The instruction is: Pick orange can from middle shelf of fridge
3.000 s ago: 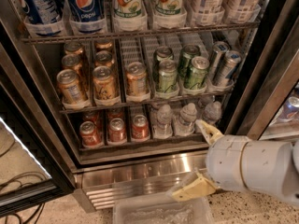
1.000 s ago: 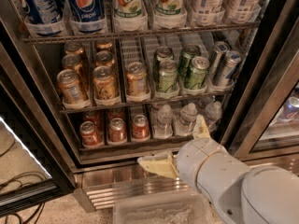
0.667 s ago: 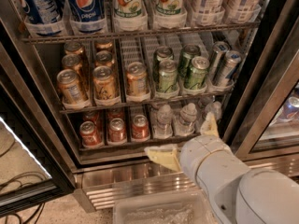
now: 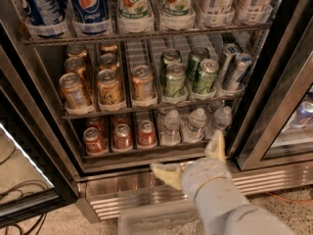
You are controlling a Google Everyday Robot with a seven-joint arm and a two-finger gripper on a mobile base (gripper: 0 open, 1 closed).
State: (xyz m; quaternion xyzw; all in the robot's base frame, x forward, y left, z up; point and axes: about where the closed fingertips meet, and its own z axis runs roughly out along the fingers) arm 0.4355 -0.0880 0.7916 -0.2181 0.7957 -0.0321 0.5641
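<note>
The fridge stands open. Its middle shelf holds several orange cans in clear lanes on the left: front ones at the far left, beside it and nearer the middle, with more behind them. My gripper is open and empty. It hangs in front of the fridge's bottom edge, below the lowest shelf and well below and right of the orange cans. One fingertip points up, the other points left.
Green cans and silver cans fill the middle shelf's right side. Big soda cans stand above; red cans and water bottles below. The glass door hangs open at left. A clear bin sits under my arm.
My arm has swung from the lower right toward the centre and sunk a little, bringing the open gripper closer to the fridge's bottom edge. The cans have not moved.
</note>
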